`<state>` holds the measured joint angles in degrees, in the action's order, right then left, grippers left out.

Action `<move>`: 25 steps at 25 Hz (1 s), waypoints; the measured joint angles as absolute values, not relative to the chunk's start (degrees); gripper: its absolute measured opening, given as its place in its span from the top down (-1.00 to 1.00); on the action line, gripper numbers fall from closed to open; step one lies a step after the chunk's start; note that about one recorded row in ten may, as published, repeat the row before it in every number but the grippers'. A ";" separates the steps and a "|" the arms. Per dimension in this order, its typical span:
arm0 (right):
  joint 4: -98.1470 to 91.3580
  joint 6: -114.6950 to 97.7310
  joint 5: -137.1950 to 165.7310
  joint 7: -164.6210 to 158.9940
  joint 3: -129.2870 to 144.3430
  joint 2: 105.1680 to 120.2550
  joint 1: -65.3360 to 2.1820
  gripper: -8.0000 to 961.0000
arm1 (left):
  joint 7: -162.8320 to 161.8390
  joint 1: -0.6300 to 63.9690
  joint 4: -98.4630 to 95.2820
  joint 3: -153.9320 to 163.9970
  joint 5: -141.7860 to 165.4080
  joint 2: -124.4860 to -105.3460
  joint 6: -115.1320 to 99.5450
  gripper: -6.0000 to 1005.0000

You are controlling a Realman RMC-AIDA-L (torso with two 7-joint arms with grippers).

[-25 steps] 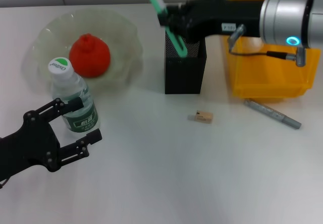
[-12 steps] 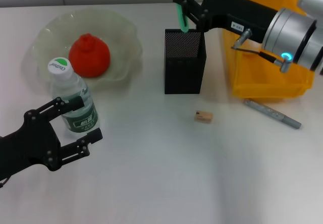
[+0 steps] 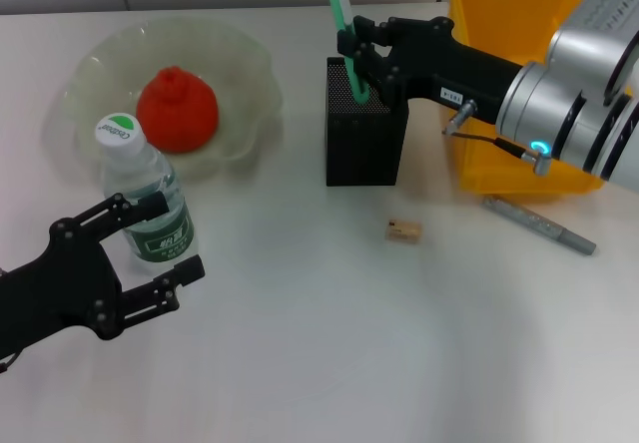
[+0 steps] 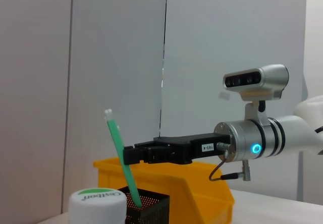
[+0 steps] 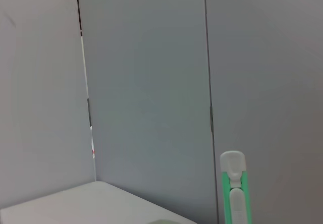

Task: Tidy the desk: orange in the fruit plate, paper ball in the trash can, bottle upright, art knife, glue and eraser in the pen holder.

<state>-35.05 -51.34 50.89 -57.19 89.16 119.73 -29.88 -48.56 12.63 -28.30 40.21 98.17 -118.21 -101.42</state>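
Observation:
The mint-green art knife (image 3: 336, 14) stands almost upright with its lower end inside the black mesh pen holder (image 3: 364, 144). My right gripper (image 3: 356, 52) is shut on its shaft just above the holder's rim. The left wrist view shows the art knife (image 4: 118, 153) leaning out of the pen holder (image 4: 151, 206), and the right wrist view shows its white tip (image 5: 234, 183). The orange (image 3: 177, 110) lies in the fruit plate (image 3: 245, 59). The bottle (image 3: 145, 192) stands upright, and my left gripper (image 3: 150, 246) is open around its middle. The eraser (image 3: 403, 230) and glue (image 3: 539, 224) lie on the desk. The paper ball is out of view.
The yellow trash can (image 3: 504, 9) stands right of the pen holder, under my right arm. The glue lies just in front of the trash can.
My right gripper has swung the art knife from a slant to nearly upright and lowered its end into the pen holder. The left arm and bottle have not moved.

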 joint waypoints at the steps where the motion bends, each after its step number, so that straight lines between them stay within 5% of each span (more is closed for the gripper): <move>1: -34.98 -51.38 50.87 -57.09 89.15 119.74 -29.77 0.64 | -48.55 12.60 -28.30 40.22 98.17 -118.21 -101.42 -0.56; 11: -39.63 -56.39 51.51 -61.57 89.13 119.15 -25.93 0.34 | -48.45 12.58 -28.30 40.19 98.17 -118.30 -101.42 -0.56; 16: -60.83 -58.63 68.46 -88.27 86.78 116.88 -17.85 0.07 | -48.61 12.56 -28.30 40.26 98.17 -118.27 -101.42 -0.56; 22: -87.81 -74.59 112.12 -124.12 78.53 119.34 -17.70 -0.19 | -48.93 12.71 -28.54 40.27 98.17 -118.23 -101.46 -0.56; 25: -90.44 -78.97 119.94 -129.01 78.68 119.23 -20.34 -0.32 | -48.94 12.73 -28.59 40.22 98.17 -118.22 -101.48 -0.56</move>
<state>-90.44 -78.97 119.94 -129.01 78.68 119.23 -20.34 -48.94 12.73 -28.59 40.22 98.17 -118.22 -101.48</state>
